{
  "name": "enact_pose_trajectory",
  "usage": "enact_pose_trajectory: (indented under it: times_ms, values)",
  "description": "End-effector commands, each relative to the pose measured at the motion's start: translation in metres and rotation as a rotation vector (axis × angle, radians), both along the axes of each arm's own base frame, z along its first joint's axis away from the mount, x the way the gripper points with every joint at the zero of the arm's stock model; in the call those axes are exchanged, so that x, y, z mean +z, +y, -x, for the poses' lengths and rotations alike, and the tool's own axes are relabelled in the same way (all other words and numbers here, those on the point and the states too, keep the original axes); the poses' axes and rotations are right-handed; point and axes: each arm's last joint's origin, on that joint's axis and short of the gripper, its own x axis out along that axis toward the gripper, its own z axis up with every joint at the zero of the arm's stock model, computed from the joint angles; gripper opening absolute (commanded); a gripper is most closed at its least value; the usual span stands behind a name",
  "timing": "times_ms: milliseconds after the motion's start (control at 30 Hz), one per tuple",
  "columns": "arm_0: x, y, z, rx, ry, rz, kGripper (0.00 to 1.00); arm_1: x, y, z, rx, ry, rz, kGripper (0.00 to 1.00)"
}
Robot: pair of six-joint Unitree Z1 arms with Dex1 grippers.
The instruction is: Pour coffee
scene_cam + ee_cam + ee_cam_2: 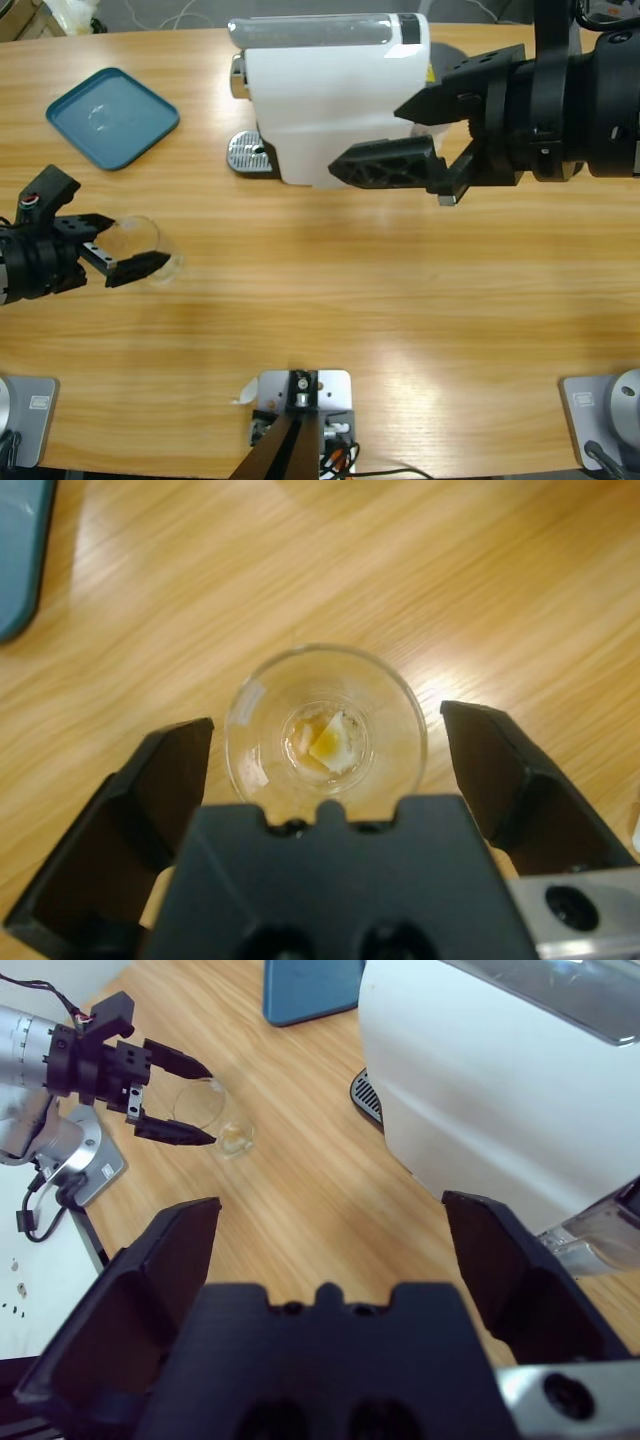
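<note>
We see the clear glass tumbler point(325, 730), seemingly holding a small yellow-and-white solid piece, standing upright between the left gripper's point(325, 770) wide-spread jaws; the right gripper point(425, 135), equally wide, hangs well apart.

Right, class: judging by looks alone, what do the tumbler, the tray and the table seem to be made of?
Tumbler: clear glass, probably; the wood shows through its wall and the rim glints.
Tray: teal, matte, with rounded corners, likely moulded plastic.
Table: wood or a wood-look laminate, with a light grain and a soft sheen; which one cannot be told.
</note>
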Motion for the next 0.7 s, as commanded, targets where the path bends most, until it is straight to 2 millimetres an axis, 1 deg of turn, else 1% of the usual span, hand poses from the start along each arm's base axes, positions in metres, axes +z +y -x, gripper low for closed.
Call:
enact_pose_trajectory:
  times_ms: [33, 267, 433, 467, 533, 600, 633, 700]
  values:
    - [-0.016, 0.005, 0.007, 0.002, 0.043, -0.022, 0.734, -0.021, -0.002, 0.004, -0.022, 0.04, 0.027, 1.0]
    - [-0.015, 0.014, 0.016, 0.017, 0.035, 0.029, 0.733, -0.025, -0.002, 0.004, -0.031, 0.047, 0.019, 1.0]
    - [-0.019, 0.013, 0.017, 0.039, 0.056, 0.04, 0.735, -0.025, -0.003, 0.004, -0.039, 0.043, 0.02, 1.0]
    - [-0.02, 0.012, 0.017, 0.042, 0.061, 0.04, 0.712, -0.025, -0.003, 0.004, -0.041, 0.043, 0.021, 1.0]
    - [-0.022, 0.01, 0.016, 0.038, 0.057, 0.033, 0.445, -0.026, -0.003, 0.004, -0.046, 0.044, 0.024, 1.0]
    - [-0.017, 0.01, 0.014, -0.002, 0.006, 0.018, 0.042, -0.026, -0.003, 0.003, -0.051, 0.043, 0.024, 1.0]
    - [-0.012, 0.01, 0.014, -0.035, -0.029, 0.02, 0.0, -0.025, -0.003, 0.004, -0.052, 0.042, 0.023, 1.0]
    - [0.0, 0.014, 0.011, -0.087, -0.105, 0.024, 0.0, -0.025, -0.003, 0.003, -0.052, 0.042, 0.022, 1.0]
